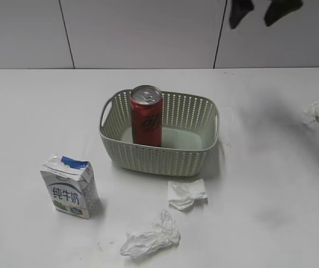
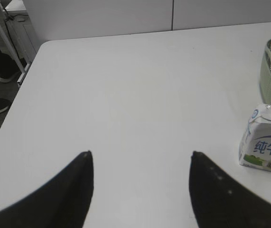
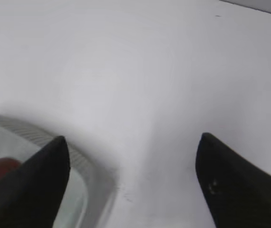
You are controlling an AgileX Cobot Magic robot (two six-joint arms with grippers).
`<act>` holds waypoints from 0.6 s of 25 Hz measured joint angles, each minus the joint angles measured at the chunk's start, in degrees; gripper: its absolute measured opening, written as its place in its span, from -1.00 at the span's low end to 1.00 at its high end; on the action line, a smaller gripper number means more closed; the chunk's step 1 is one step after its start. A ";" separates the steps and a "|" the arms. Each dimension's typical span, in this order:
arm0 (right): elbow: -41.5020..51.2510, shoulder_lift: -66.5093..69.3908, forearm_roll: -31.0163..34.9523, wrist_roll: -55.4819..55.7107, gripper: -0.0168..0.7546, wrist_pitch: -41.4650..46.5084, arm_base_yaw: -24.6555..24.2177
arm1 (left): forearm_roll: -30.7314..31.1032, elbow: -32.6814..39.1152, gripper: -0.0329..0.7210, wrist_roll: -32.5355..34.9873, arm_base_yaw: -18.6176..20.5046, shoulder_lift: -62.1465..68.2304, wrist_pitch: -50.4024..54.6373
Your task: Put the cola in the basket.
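Both end effectors, left and right, gape empty; milk carton and tissues flank the basket holding the cola.

My left claw is spread wide, its two dark fingers well apart with nothing between them, held above the tabletop. My right claw is likewise spread wide and holds nothing, raised above the tabletop. In the exterior view, only the two dark tips of my right claw show, at the top edge.
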 joint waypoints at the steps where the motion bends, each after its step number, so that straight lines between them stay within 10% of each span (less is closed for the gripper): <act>1: 0.55 -0.96 0.18 0.16 0.64 0.00 -2.10 | 0.00 0.00 0.38 0.00 0.00 0.00 0.00; 15: 29.51 -23.78 1.00 -1.86 0.58 0.00 -13.73 | 0.00 0.00 0.38 0.00 0.00 0.00 0.00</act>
